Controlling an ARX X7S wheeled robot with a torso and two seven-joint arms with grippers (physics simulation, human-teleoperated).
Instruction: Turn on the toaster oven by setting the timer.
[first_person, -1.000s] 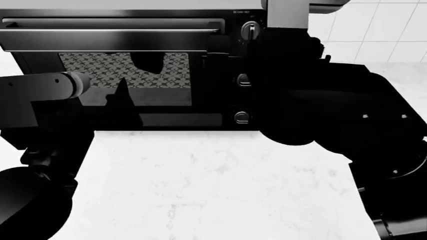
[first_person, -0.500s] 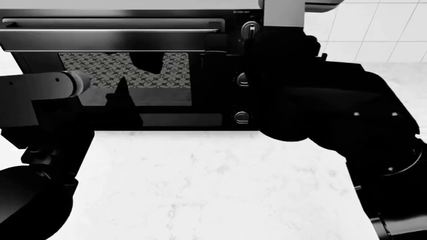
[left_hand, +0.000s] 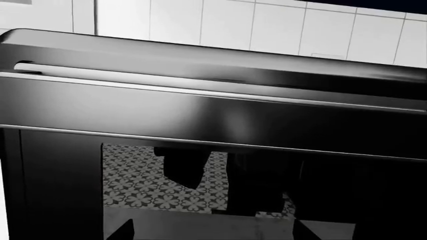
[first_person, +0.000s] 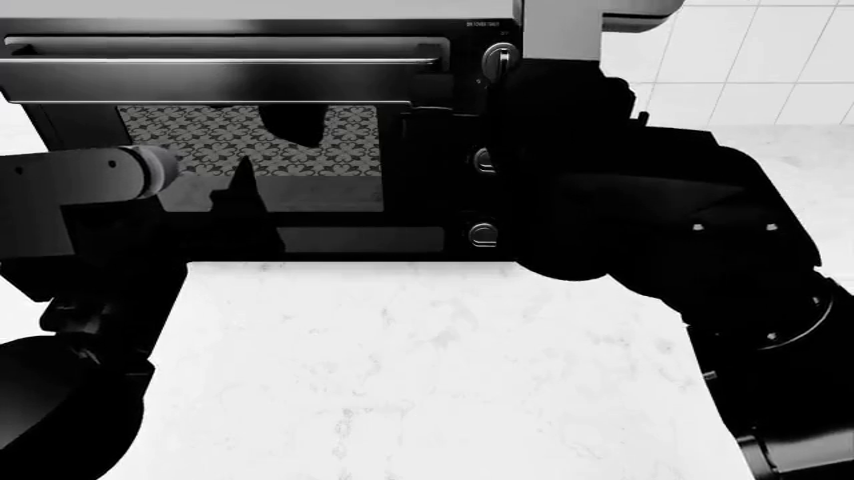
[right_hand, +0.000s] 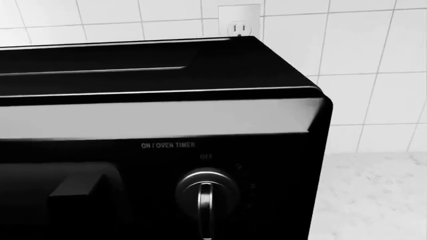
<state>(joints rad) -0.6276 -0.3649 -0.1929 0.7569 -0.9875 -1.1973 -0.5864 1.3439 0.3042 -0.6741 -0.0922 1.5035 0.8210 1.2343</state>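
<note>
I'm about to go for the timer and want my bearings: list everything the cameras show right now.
toaster oven: one, black, at the back of the counter against the wall.
bar handle: one, silver, across the top of the glass door.
floor: patterned grey, reflected in the door glass.
knobs: three, silver, stacked on the oven's right panel; the timer knob sits under the "ON / OVEN TIMER" label, pointing at OFF.
counter: one, white marble, under and in front of the oven.
wall tiles: white, behind the oven.
outlet: one, white, on the wall above the oven.
left arm: black with a grey cuff, before the door; gripper unseen.
right arm: black, before the knob panel; gripper hidden.
</note>
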